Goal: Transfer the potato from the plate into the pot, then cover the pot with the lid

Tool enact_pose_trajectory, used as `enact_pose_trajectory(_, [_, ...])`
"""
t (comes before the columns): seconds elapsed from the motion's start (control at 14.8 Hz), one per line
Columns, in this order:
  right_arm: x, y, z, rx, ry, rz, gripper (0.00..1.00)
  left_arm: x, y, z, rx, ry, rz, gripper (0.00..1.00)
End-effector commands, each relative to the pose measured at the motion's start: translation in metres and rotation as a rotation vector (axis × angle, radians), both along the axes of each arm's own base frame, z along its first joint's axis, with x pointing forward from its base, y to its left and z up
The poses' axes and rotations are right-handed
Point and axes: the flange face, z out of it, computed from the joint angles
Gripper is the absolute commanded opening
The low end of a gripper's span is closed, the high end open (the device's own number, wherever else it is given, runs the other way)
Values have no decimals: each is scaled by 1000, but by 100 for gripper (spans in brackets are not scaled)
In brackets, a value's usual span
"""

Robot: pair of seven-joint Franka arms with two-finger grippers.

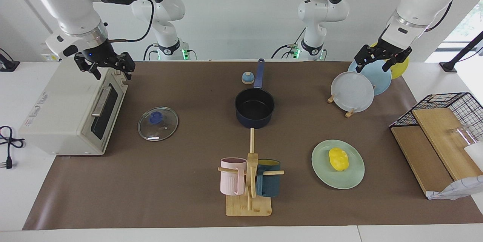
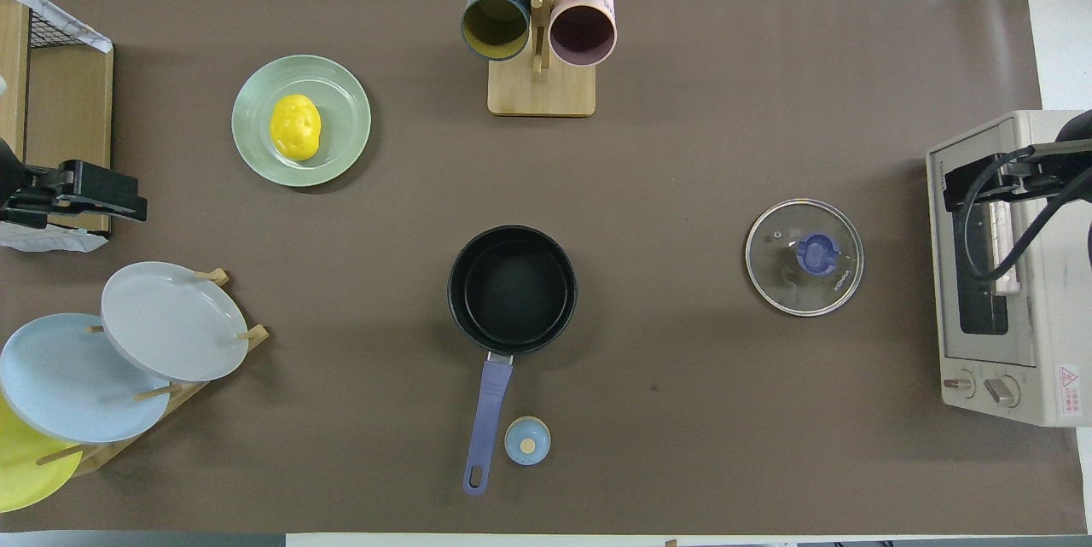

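Note:
The yellow potato (image 1: 338, 159) (image 2: 295, 127) lies on the mint-green plate (image 1: 332, 181) (image 2: 343, 100), which sits farther from the robots than the pot, toward the left arm's end. The navy pot (image 1: 254, 108) (image 2: 512, 291) stands empty mid-table, its blue handle pointing toward the robots. The glass lid (image 1: 157, 124) (image 2: 804, 257) lies flat on the mat beside the pot, toward the right arm's end. My left gripper (image 1: 381, 60) (image 2: 102, 193) hangs open and empty over the mat between the plate rack and the green plate. My right gripper (image 1: 105, 67) (image 2: 1019, 171) hangs open and empty over the toaster oven.
A toaster oven (image 1: 71, 113) stands at the right arm's end. A wooden rack of plates (image 1: 354, 91) and a wire basket with wooden boards (image 1: 441, 128) stand at the left arm's end. A mug tree (image 1: 249, 181) stands farthest from the robots; a small bell (image 1: 248, 78) sits by the pot handle.

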Motion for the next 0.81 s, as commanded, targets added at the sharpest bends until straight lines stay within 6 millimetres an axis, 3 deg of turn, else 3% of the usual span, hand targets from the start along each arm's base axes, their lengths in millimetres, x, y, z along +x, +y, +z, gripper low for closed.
enact_pose_trajectory(0.0, [3,0,2,3,-11,-18,100,-4,-2,5,14,-11,-29,100])
enact_pose_trajectory(0.74, [2,5,1,4,-8,-5,100,-3,-3,-2,-1,-54,-34,100])
